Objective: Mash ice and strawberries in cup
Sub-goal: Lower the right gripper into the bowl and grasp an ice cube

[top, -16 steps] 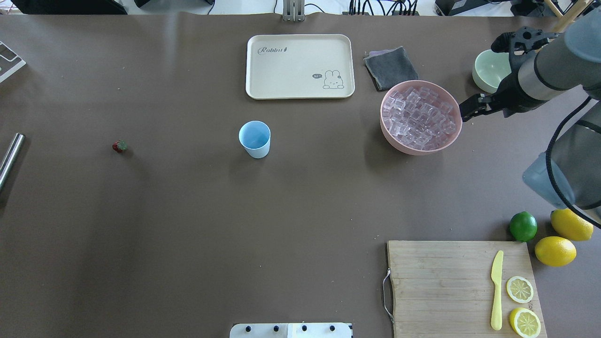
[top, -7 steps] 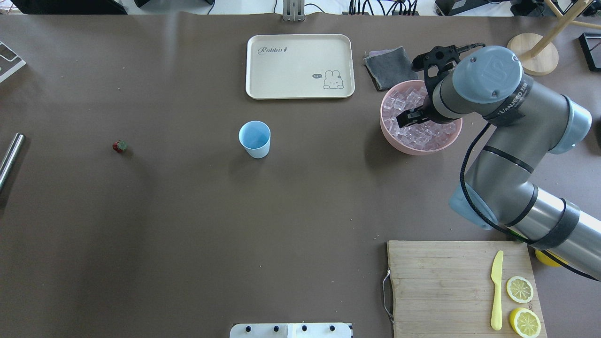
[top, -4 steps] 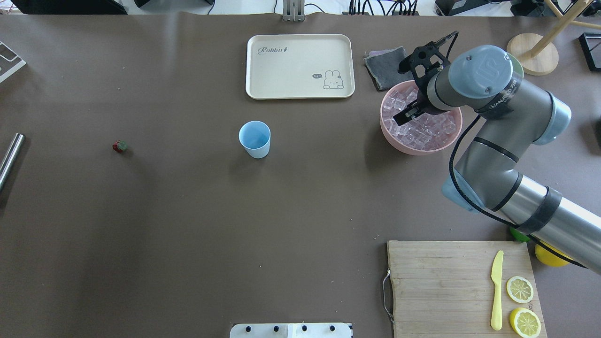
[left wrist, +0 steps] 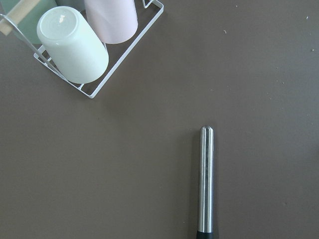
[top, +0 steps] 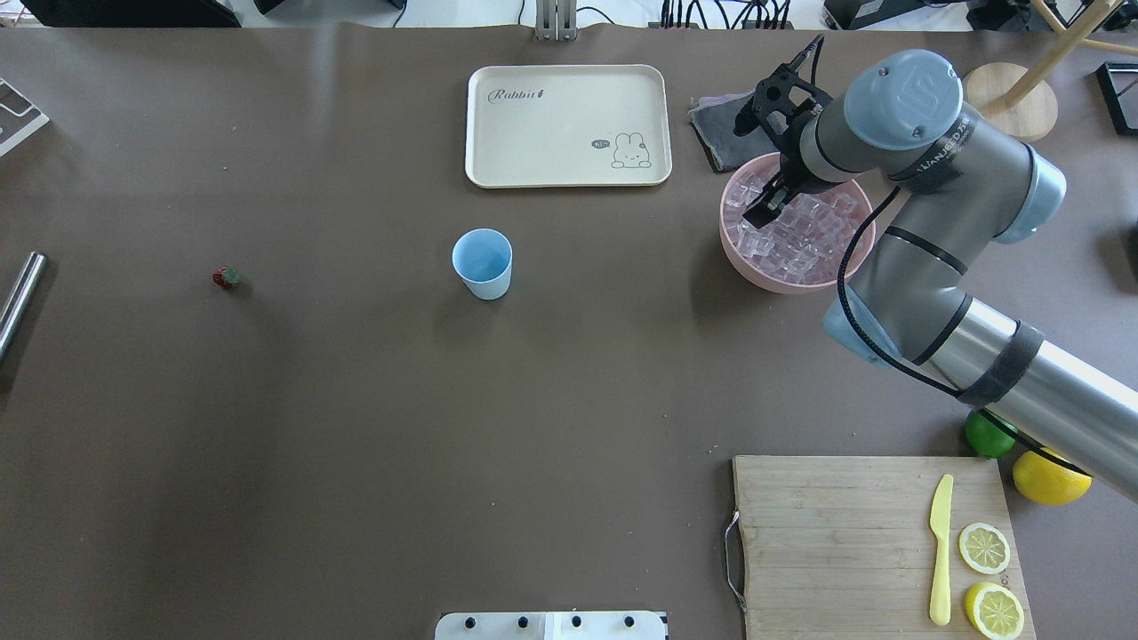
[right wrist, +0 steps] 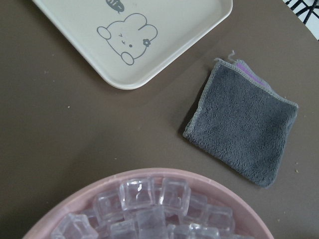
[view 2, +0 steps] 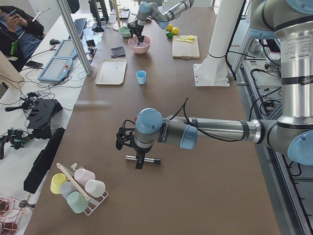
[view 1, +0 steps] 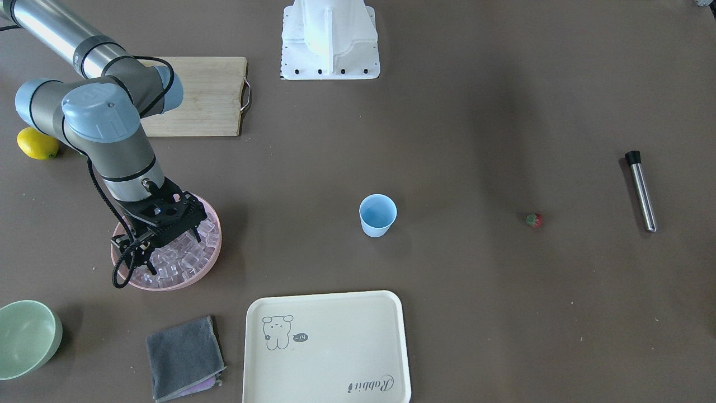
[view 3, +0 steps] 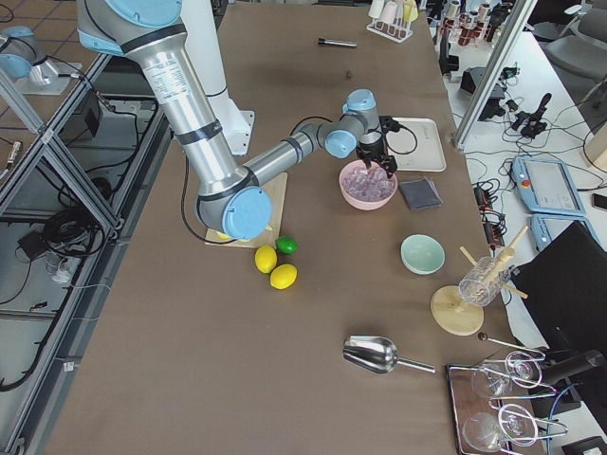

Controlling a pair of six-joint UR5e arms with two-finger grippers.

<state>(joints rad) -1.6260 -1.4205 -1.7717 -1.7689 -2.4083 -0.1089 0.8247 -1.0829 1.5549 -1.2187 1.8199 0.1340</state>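
Note:
The light blue cup (top: 483, 262) stands upright and empty mid-table; it also shows in the front view (view 1: 377, 215). The small red strawberry (top: 227, 276) lies alone far to its left. Clear ice cubes (top: 805, 240) fill a pink bowl (top: 782, 283). My right gripper (top: 763, 213) points down over the ice at the bowl's far left part, and in the front view (view 1: 168, 246) its fingers look spread and empty. My left gripper (view 2: 139, 161) shows only in the exterior left view, above a steel muddler (left wrist: 206, 179). I cannot tell whether it is open.
A cream tray (top: 567, 124) and a grey cloth (top: 711, 124) lie behind the cup and bowl. A cutting board (top: 845, 542) holds a yellow knife and lemon slices, with a lime and a lemon beside it. A pale green bowl (view 1: 25, 336) sits beyond the pink bowl.
My right arm has swung in from the bowl's right side to over the bowl. Its gripper has moved across to the far left part of the ice. Cup and strawberry have not moved.

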